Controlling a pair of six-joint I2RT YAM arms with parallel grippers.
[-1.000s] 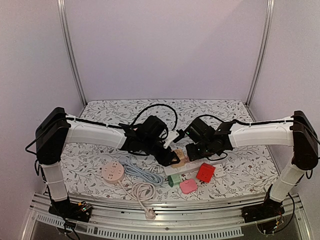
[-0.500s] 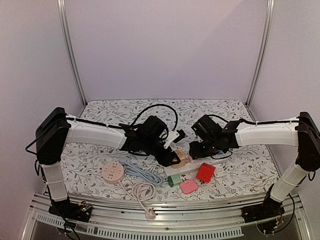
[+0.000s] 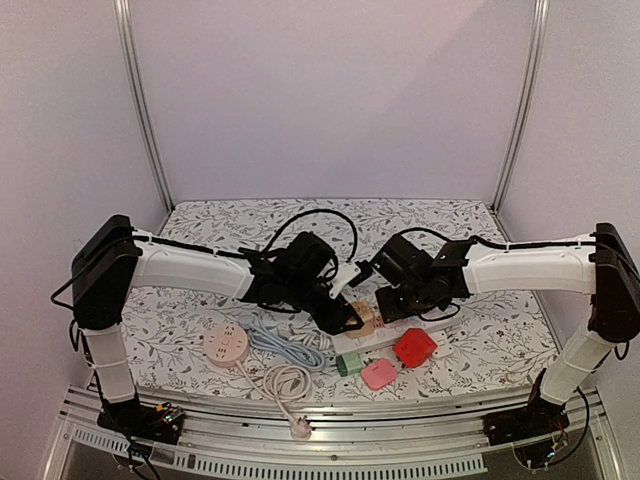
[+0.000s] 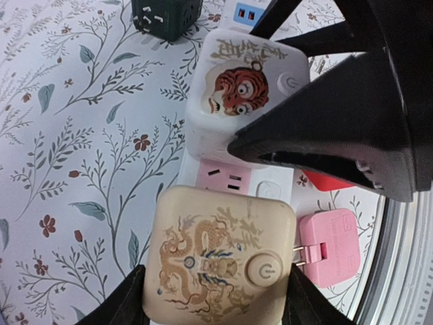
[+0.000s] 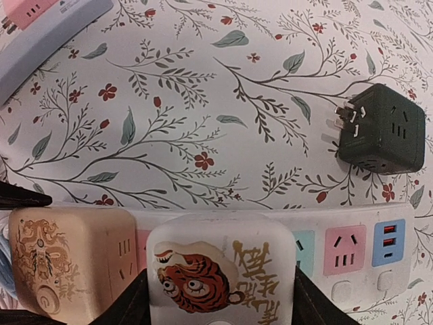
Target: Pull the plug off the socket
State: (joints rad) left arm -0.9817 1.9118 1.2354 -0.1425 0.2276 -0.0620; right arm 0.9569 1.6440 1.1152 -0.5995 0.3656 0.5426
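Both arms reach in over the middle of the floral-covered bench [image 3: 470,225] and meet above a white power strip [image 5: 352,247] that lies toward the near edge. The left end effector [image 4: 216,303] is clamped on a beige dragon cube plug [image 4: 220,261], its fingers [image 4: 128,301] pressed against two opposite sides. That cube sits over the end of the strip nearer the bench's left edge, and I can't make out whether its pins are seated in the socket. Just beside it along the strip, the right end effector [image 5: 220,303] grips a white tiger cube plug [image 5: 220,267] the same way, and that one stands on the strip too. A pink plug [image 4: 331,247] and a red plug [image 3: 414,346] lie just on the strip's near side, with a light green plug [image 3: 347,363] close by. On the far side a dark green cube plug [image 5: 379,128] rests on its side, pins showing, apart from the strip. Toward the near left corner sits a round pink socket [image 3: 225,343], with a coiled white cable [image 3: 287,382] beside it.
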